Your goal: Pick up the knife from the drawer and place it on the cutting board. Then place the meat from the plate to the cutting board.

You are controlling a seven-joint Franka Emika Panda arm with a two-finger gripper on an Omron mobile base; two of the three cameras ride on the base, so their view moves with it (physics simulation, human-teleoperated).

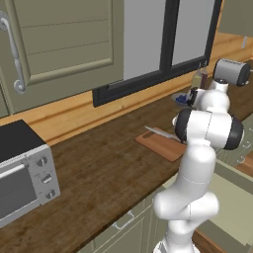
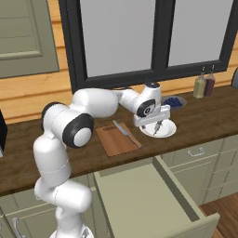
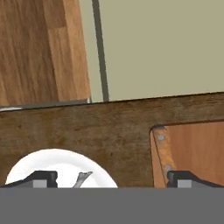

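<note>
Above the plate, the pincer (fingers spread), knife on cutting board.

Base views look forward-down from behind-left and behind-right, sharing cutting board and counter; hand view close above plate

Dark, grained wooden countertop is looking matt; small reddish-brown wooden cutting board is showing smooth; round white plate is appearing glossy.
</note>
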